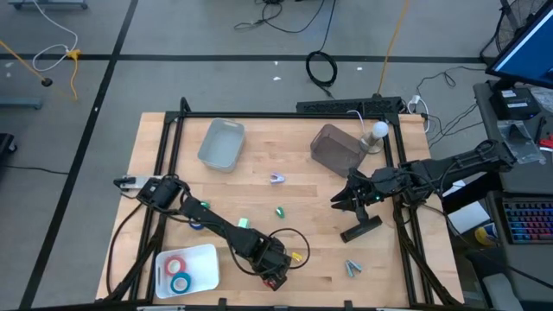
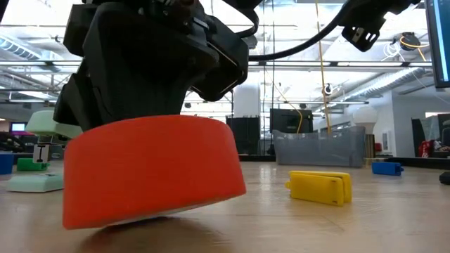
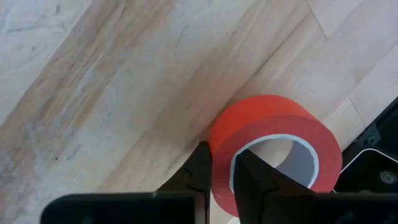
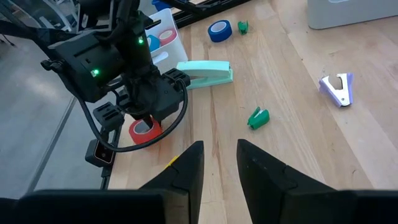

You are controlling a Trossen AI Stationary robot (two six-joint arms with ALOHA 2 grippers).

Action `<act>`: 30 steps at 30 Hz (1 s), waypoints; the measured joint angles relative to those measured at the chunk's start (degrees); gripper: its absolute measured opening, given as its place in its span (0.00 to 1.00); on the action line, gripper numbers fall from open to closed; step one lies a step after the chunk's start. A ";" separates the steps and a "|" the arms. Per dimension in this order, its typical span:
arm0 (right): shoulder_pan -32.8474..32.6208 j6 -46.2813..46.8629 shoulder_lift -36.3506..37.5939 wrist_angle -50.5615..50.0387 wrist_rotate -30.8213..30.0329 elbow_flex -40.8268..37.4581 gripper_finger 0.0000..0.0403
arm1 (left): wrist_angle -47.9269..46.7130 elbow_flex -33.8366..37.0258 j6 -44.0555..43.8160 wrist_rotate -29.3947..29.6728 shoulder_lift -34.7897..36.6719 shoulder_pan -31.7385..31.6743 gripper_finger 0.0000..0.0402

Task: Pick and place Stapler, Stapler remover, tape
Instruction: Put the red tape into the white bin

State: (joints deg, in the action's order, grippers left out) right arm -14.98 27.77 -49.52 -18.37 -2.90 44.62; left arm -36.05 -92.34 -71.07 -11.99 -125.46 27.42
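Left gripper (image 3: 221, 177) pinched onto the wall of a red tape roll (image 3: 273, 149), tilted on the bench (image 3: 124, 93) near the front edge. Right gripper (image 4: 217, 165) hovering mid-bench, partly open, holding nothing.

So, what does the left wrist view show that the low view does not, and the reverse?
Only the left wrist view shows the left gripper with one finger outside the wall of the red tape roll and the other inside its white core, shut on it. Only the low view shows the yellow stapler remover, the grey bin behind it, and the roll's edge tilted off the wooden table. Both share the red roll, the table and the gripper.
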 joint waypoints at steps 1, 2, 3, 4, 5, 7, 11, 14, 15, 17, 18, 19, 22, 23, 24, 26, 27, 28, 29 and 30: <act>0.01 -0.03 0.00 0.00 0.00 0.00 0.22 | 0.17 0.11 0.06 0.03 0.37 0.00 0.09; 0.00 -0.04 0.00 0.00 0.00 0.00 0.22 | 0.37 0.11 0.09 -0.08 0.57 -0.09 0.09; 0.02 -0.04 0.02 0.00 0.00 0.00 0.22 | 0.72 0.11 0.09 -0.36 0.90 -0.25 0.09; 0.02 -0.06 0.00 0.04 0.00 0.00 0.22 | 0.73 0.11 0.04 -0.47 1.66 -0.33 0.09; 0.00 -0.07 0.00 0.01 0.00 0.00 0.22 | 0.33 0.11 0.01 -0.43 2.45 -0.37 0.09; 0.01 -0.07 0.02 -0.03 -0.01 0.00 0.22 | 0.08 0.09 -0.71 -0.38 4.45 -0.48 0.09; 0.02 -0.07 0.02 -0.29 0.00 0.00 0.22 | -3.99 0.09 -3.27 1.12 9.60 0.03 0.09; 0.00 -0.07 0.02 -0.33 0.00 0.00 0.22 | -8.95 0.07 -6.60 2.44 14.87 1.35 0.09; 0.02 -0.10 0.02 -0.42 0.00 0.00 0.22 | -11.35 0.01 -8.17 3.31 16.51 1.90 0.09; 0.02 -0.16 0.02 -0.33 -0.02 0.00 0.22 | -16.77 -0.02 -11.69 5.19 19.78 3.36 0.09; 0.02 -0.23 0.02 -0.39 -0.02 0.00 0.22 | -19.58 -0.02 -13.76 6.02 21.21 4.07 0.09; 0.01 -0.33 0.02 -0.38 -0.03 0.00 0.22 | -22.45 -0.02 -15.95 6.60 22.66 4.89 0.09; 0.02 -0.53 0.02 -0.35 -0.20 0.00 0.22 | -30.93 -0.04 -22.42 8.75 26.15 7.60 0.09; 0.02 -0.57 0.02 -0.35 -0.24 0.00 0.22 | -33.49 -0.04 -24.21 9.21 26.85 8.60 0.09; 0.02 -0.61 0.02 -0.35 -0.28 0.00 0.22 | -35.83 -0.03 -25.79 9.28 27.15 9.62 0.09; 0.02 -0.61 0.02 -0.34 -0.29 0.00 0.22 | -39.54 -0.02 -28.14 8.44 27.26 11.31 0.09; 0.02 -0.61 0.02 -0.35 -0.34 0.00 0.22 | -41.22 0.00 -29.01 7.69 27.24 12.29 0.09; 0.02 -0.61 0.02 -0.34 -0.40 0.00 0.22 | -42.45 0.01 -29.66 6.99 27.20 13.31 0.09; 0.02 -0.61 0.02 -0.33 -0.46 0.00 0.22 | -43.61 0.01 -30.09 6.67 27.18 14.26 0.09; 0.04 -0.61 0.02 -0.33 -0.61 0.00 0.22 | -44.43 -0.01 -30.43 6.42 26.87 15.00 0.09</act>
State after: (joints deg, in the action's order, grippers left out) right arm -14.94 27.16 -49.50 -18.70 -3.51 44.62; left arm -80.48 -92.35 -101.50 -5.57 -98.59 42.42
